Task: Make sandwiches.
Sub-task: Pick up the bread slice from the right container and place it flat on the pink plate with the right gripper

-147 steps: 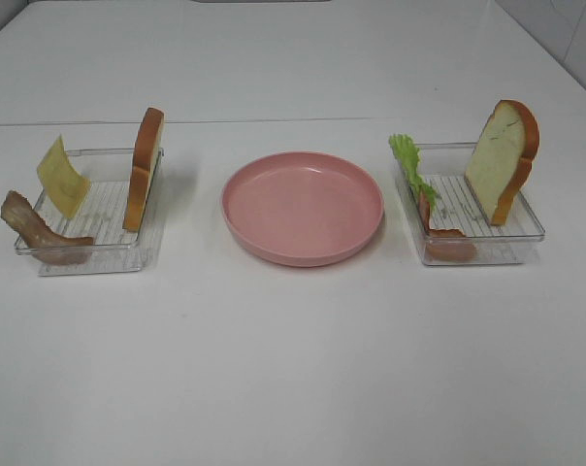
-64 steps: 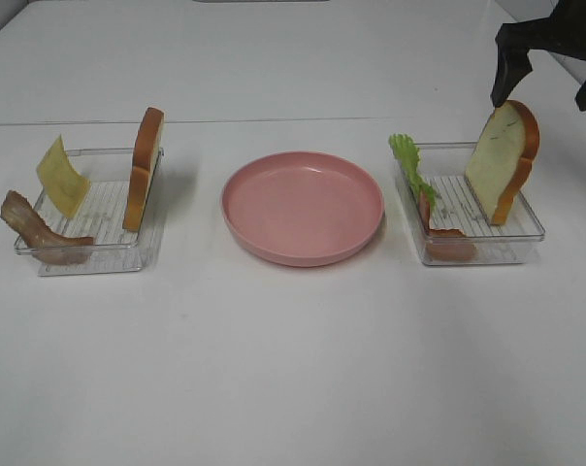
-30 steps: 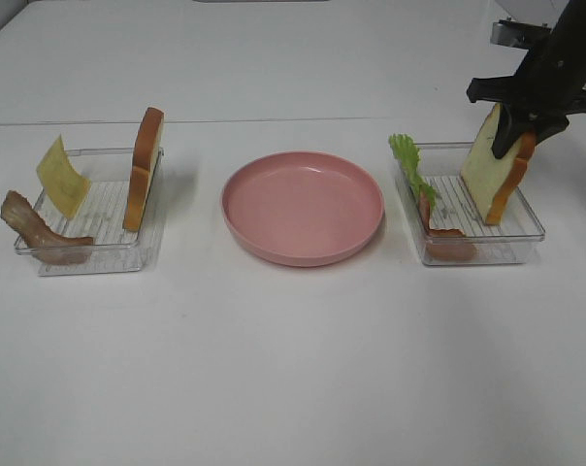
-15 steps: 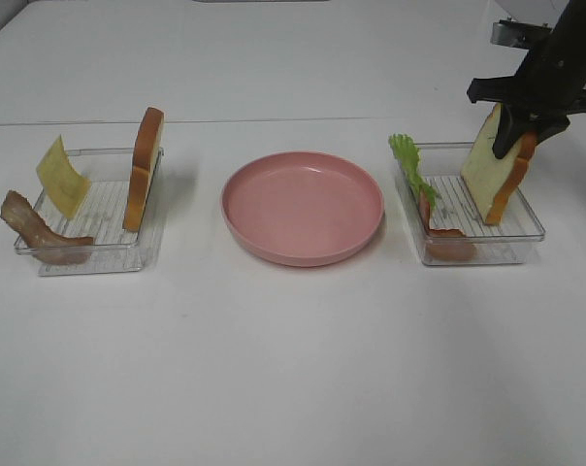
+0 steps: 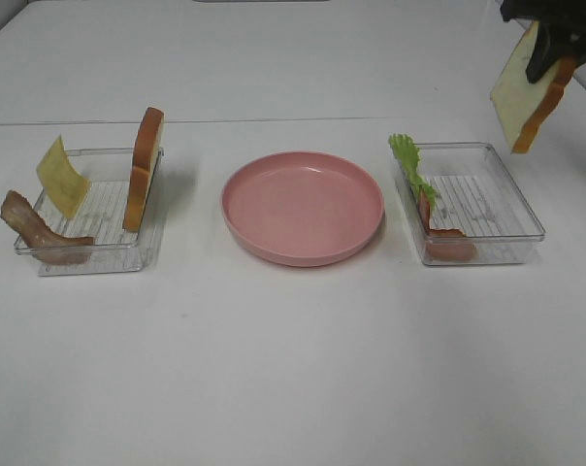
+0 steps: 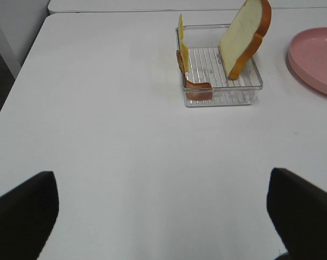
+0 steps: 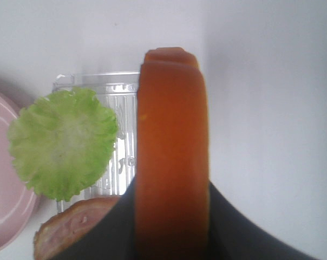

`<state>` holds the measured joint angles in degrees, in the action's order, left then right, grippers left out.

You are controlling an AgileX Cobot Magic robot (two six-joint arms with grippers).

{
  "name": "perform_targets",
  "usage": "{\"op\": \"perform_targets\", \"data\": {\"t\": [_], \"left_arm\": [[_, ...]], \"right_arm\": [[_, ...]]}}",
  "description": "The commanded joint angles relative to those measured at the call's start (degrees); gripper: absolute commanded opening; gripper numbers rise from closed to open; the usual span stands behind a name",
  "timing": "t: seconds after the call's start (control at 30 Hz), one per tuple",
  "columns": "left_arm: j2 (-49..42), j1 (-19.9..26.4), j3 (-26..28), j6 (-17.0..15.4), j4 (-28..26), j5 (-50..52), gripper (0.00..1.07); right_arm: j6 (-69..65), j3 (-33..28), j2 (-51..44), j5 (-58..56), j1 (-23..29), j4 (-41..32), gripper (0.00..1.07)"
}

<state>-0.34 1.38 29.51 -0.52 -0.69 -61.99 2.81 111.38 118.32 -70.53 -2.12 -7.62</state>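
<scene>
While a bread slice (image 5: 522,92) is being pinched across its flat faces btwn the right jaws, which are being kept narrow on it, it is being held up in the air. It is hanging tilted, clear of the right tray (image 5: 497,199), out toward that tray's far outer corner. The left jaws are being held wide apart w/ nothing btwn them, high over the bare surface (image 6: 152,162) and well apart from the left tray (image 5: 104,260).

Step judged in hand: the slice is being carried to the pink plate (image 5: 303,209) as the sandwich base. The flat faces are being gripped, so the slice is prob. being kept from swinging. Travel is best being kept slow & level, w/ the lettuce leaf (image 5: 407,160) being cleared on the way. The slice is best being laid flat near the plate's ctr, not let go on edge.

Containers:
- The right tray is being occupied by the lettuce leaf, standing at its plate-side wall, and a bacon strip (image 5: 448,243) at the near corner.
- The plate, btwn the two trays, is carrying nothing.
- The left tray is being occupied by three things. A cheese square (image 5: 60,177) is standing upright. A second bread slice (image 5: 146,165) is on edge by the plate-side wall. Another bacon piece (image 5: 31,225) is sticking out past the outer wall.
</scene>
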Motion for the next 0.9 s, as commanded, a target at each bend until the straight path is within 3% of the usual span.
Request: {"op": "perform_targets", "data": {"t": [0.03,0.13,0.2,0.3,0.33,0.4,0.47,0.53,0.67,0.9], "left_arm": [[-0.7,-0.4,0.0,0.1,0.3,0.3,1.02],[-0.7,-0.4,0.0,0.1,0.3,0.3,1.02],[-0.7,-0.4,0.0,0.1,0.3,0.3,1.02],[-0.7,-0.4,0.0,0.1,0.3,0.3,1.02],[-0.7,-0.4,0.0,0.1,0.7,0.4,1.02],[-0.7,-0.4,0.0,0.1,0.7,0.4,1.02],[-0.7,-0.4,0.0,0.1,0.7,0.4,1.02],[-0.7,-0.4,0.0,0.1,0.7,0.4,1.02],[-0.7,-0.4,0.0,0.1,0.7,0.4,1.02],[-0.7,-0.4,0.0,0.1,0.7,0.4,1.02]], "right_arm": [[-1.4,0.5,-5.6,-5.7,-0.2,-3.2,0.00],[-1.4,0.5,-6.6,-5.7,-0.2,-4.4,0.00],[-1.4,0.5,-10.3,-5.6,-0.1,-12.2,0.00],[-1.4,0.5,-10.8,-5.4,-0.1,-14.0,0.00],[-1.4,0.5,-10.9,-5.3,0.0,-18.6,0.00],[-1.4,0.5,-10.8,-5.3,0.0,-20.7,0.00],[-1.4,0.5,-9.3,-5.4,3.6,-24.9,0.00],[-1.5,0.5,-9.0,-5.3,4.8,-24.9,0.00],[-2.8,0.5,-5.7,-2.3,12.3,-24.9,0.00],[-6.1,0.5,-0.6,2.6,18.1,-24.9,0.00]]}}
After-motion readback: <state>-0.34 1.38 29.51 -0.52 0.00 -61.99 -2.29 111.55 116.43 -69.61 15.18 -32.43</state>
